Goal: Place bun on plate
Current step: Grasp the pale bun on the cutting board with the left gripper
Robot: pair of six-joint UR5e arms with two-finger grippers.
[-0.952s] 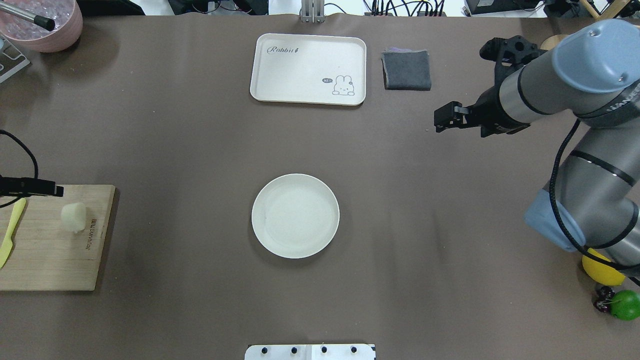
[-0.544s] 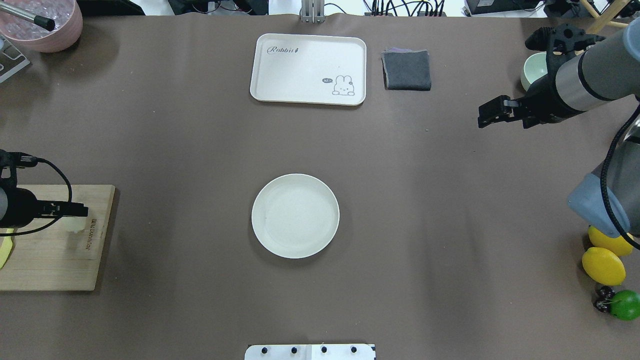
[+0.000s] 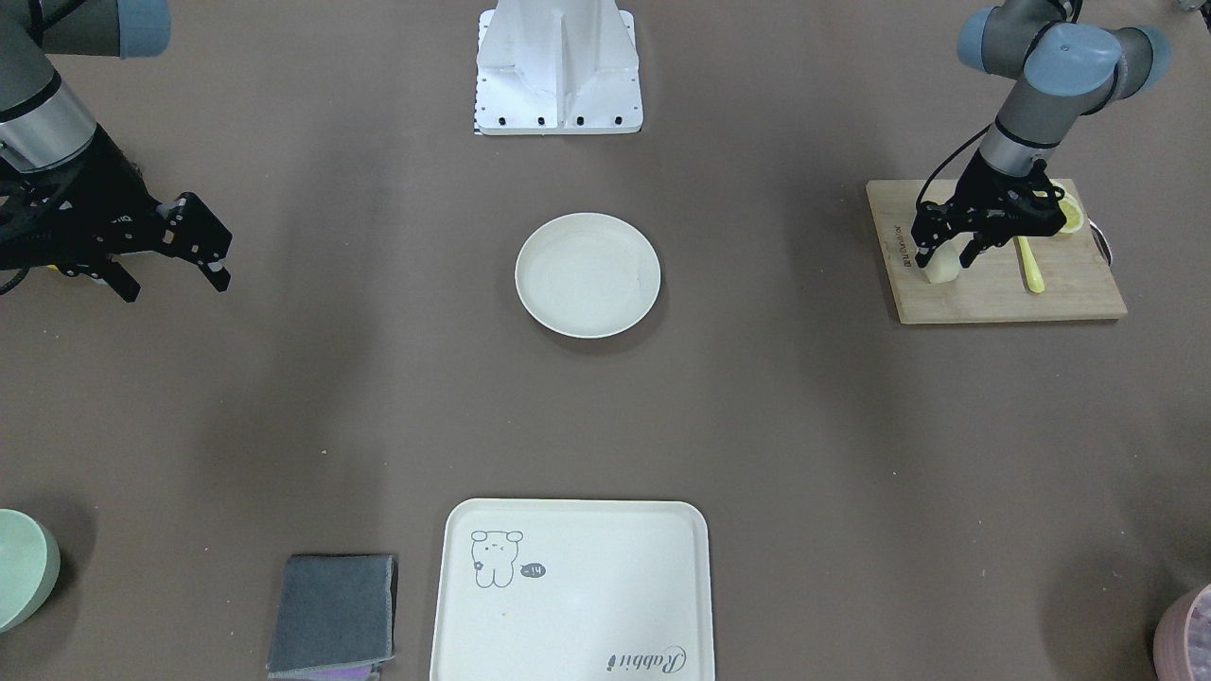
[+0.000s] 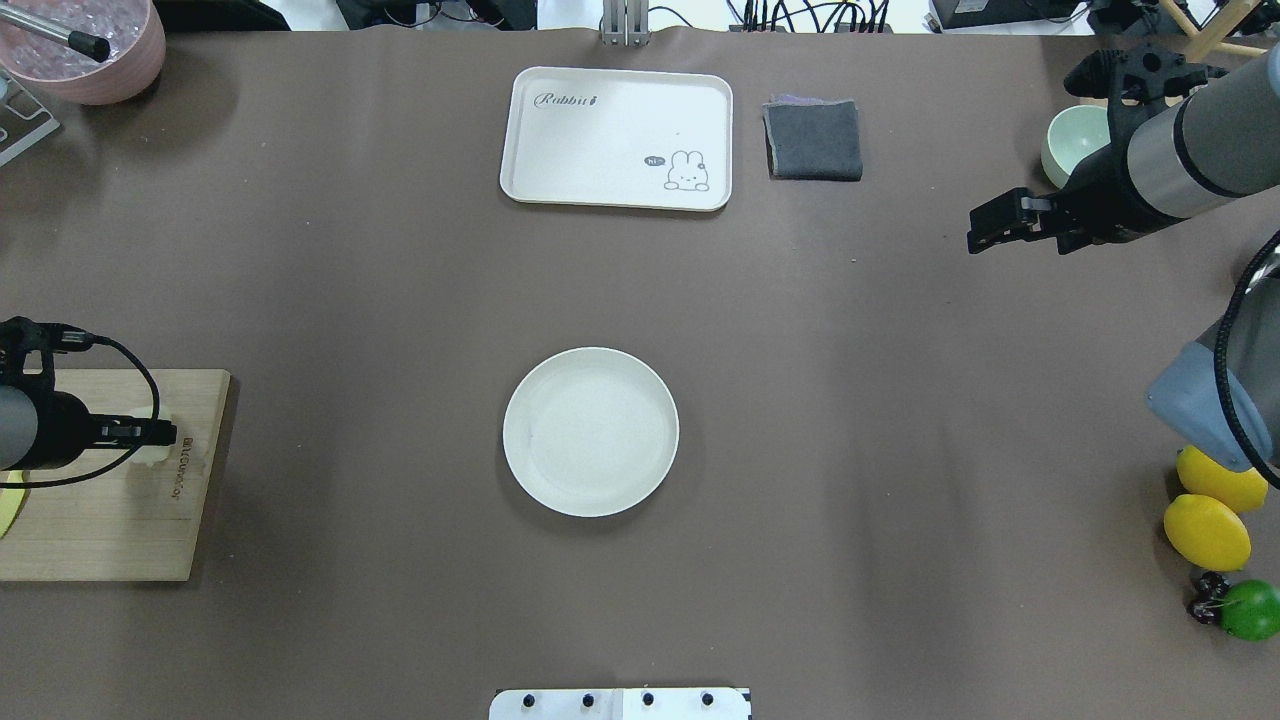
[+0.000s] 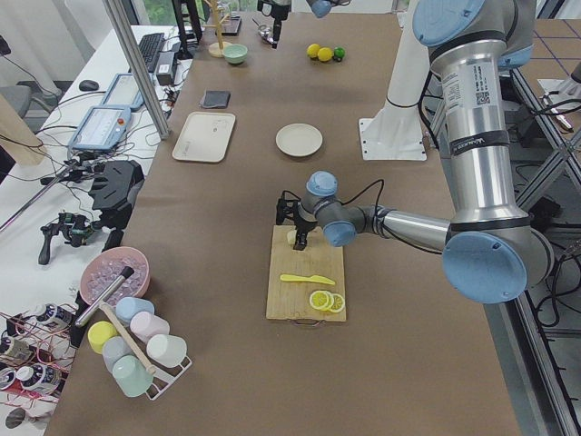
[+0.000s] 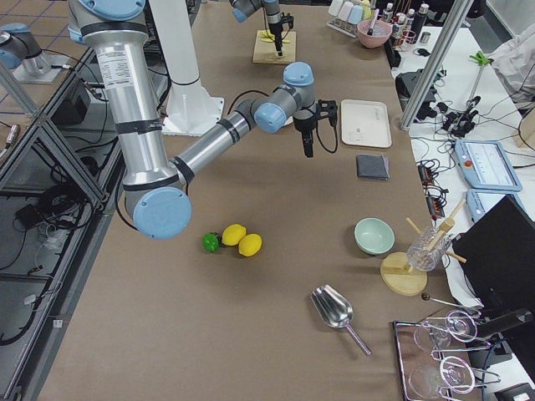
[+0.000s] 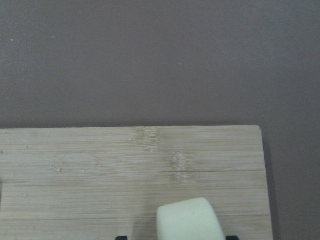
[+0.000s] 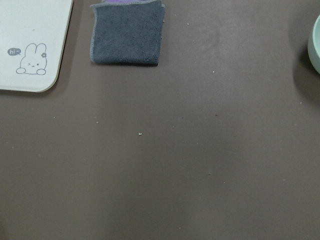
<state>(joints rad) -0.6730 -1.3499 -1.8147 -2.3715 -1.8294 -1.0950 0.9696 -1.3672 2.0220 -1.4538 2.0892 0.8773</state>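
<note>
The pale cream bun (image 3: 942, 272) lies on a wooden cutting board (image 3: 1003, 298) at the table's left end. My left gripper (image 3: 946, 252) is open and stands down over the bun, one finger on each side of it. The left wrist view shows the bun (image 7: 189, 221) low in the frame between the two fingertips. From overhead the left gripper (image 4: 150, 436) hides most of the bun (image 4: 152, 459). The round off-white plate (image 4: 590, 432) sits empty mid-table. My right gripper (image 4: 985, 230) hangs open above bare table at the far right, holding nothing.
A yellow knife (image 3: 1029, 265) and lemon slices (image 5: 322, 301) share the board. A cream rabbit tray (image 4: 617, 138) and grey cloth (image 4: 813, 140) lie at the far side. A green bowl (image 4: 1075, 140), two lemons (image 4: 1207, 530) and a lime (image 4: 1250, 610) are on the right.
My left gripper has come in over the board and now straddles the bun, covering it from overhead. The right arm has drawn back to the right, uncovering the green bowl.
</note>
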